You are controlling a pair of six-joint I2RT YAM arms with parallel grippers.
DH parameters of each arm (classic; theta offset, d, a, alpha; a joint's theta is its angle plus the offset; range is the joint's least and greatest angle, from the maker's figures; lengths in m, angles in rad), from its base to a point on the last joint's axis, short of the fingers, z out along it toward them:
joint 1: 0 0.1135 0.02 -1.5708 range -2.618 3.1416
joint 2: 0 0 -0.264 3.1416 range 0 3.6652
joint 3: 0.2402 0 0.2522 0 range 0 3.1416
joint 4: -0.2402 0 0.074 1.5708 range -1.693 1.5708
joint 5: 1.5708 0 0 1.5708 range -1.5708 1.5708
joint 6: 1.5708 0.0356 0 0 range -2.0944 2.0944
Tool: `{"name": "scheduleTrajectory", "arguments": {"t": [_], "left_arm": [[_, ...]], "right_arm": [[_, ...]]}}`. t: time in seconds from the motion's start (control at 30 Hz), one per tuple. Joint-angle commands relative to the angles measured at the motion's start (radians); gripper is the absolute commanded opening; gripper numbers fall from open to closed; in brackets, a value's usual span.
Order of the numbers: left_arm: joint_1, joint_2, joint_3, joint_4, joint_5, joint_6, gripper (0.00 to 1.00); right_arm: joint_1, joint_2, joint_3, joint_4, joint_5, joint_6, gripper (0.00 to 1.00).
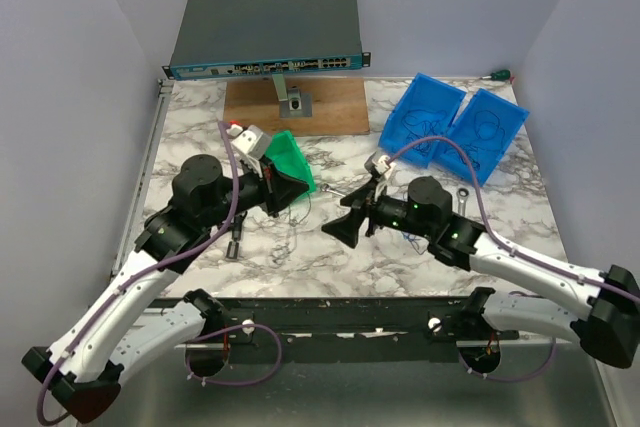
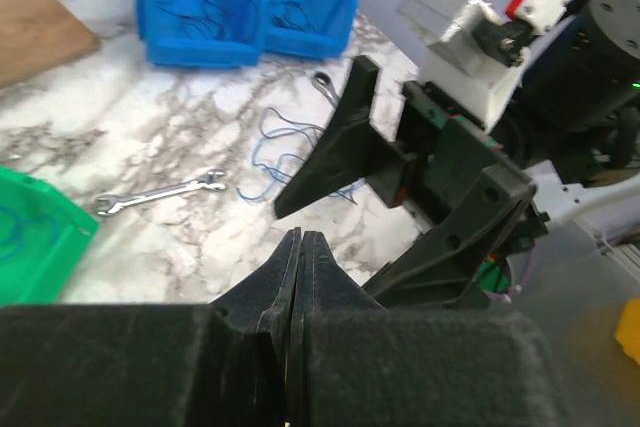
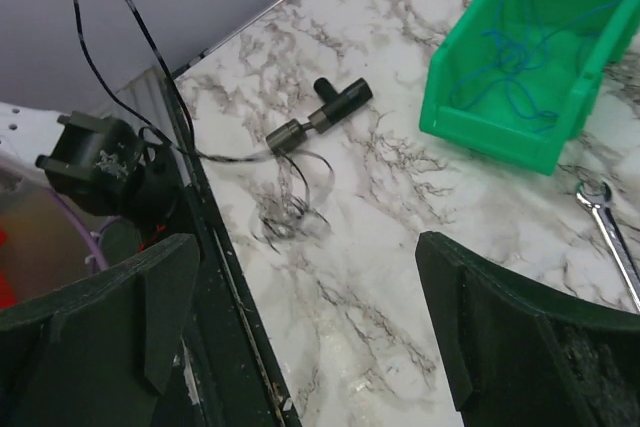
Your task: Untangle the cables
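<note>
- Marble tabletop lies under both pincers.
- The left pincer has its two fingers pressed tight together. A thin wire is pinched there.
- The right pincer has its fingers far apart and holds nothing. It sits just in front of the left pincer, and the two face each other.
- Some of the cables are thin blue loops. They lie flat on the marble ahead of the left pincer, partly hidden behind a finger of the right pincer.
- A dark grey curl of wire hangs from the left pincer just ahead of the right pincer, in line with its gap. The left pincer holds it.
- A small black tool lies just past that curl.
- A green bin stands ahead of the right pincer, off to one side, with blue wire inside.
- A silver wrench lies ahead of the left pincer, between the blue loops and the green bin.
- Two blue bins stand far ahead of the left pincer, with dark wires in them.
</note>
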Motion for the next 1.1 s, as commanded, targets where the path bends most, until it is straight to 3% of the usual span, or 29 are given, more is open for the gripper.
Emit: {"name": "scheduleTrajectory", "arguments": {"t": [0.0, 0.13, 0.23, 0.3, 0.4, 0.43, 0.47, 0.53, 0.63, 0.73, 1.0, 1.07], "left_arm": [[-0.045, 0.049, -0.019, 0.105, 0.095, -0.047, 0.0], [-0.057, 0.077, -0.04, 0.156, 0.107, -0.063, 0.0], [-0.061, 0.103, -0.043, 0.196, 0.138, -0.081, 0.0], [-0.063, 0.116, -0.042, 0.211, 0.146, -0.087, 0.0], [-0.063, 0.129, -0.037, 0.211, 0.132, -0.085, 0.0], [-0.062, 0.129, -0.037, 0.206, 0.114, -0.085, 0.0], [-0.062, 0.128, -0.036, 0.199, 0.087, -0.085, 0.0], [-0.062, 0.116, -0.042, 0.178, 0.024, -0.086, 0.04], [-0.061, 0.067, -0.094, 0.193, -0.053, -0.085, 0.4], [-0.06, 0.0, -0.177, 0.236, -0.109, -0.079, 0.62], [-0.06, -0.084, -0.372, 0.32, -0.278, -0.057, 0.98], [-0.06, -0.094, -0.419, 0.365, -0.294, -0.061, 0.99]], "right_arm": [[0.003, 0.089, 0.028, 0.198, -0.182, -0.034, 1.0], [0.011, 0.153, 0.021, 0.277, -0.202, -0.054, 0.97], [0.024, 0.195, 0.033, 0.283, -0.208, -0.075, 0.82], [0.028, 0.206, 0.026, 0.302, -0.205, -0.074, 0.6], [0.028, 0.197, -0.001, 0.337, -0.189, -0.059, 0.16], [0.028, 0.192, -0.005, 0.339, -0.174, -0.055, 0.05], [0.029, 0.186, -0.01, 0.334, -0.154, -0.052, 0.01], [0.029, 0.168, -0.017, 0.31, -0.073, -0.039, 0.01], [0.028, 0.13, -0.012, 0.227, 0.118, -0.008, 0.01], [0.029, 0.086, 0.002, 0.12, 0.295, -0.001, 0.01], [0.027, 0.041, 0.15, -0.14, 0.761, -0.009, 0.01], [0.019, 0.07, 0.197, -0.185, 0.933, -0.005, 0.01]]}}
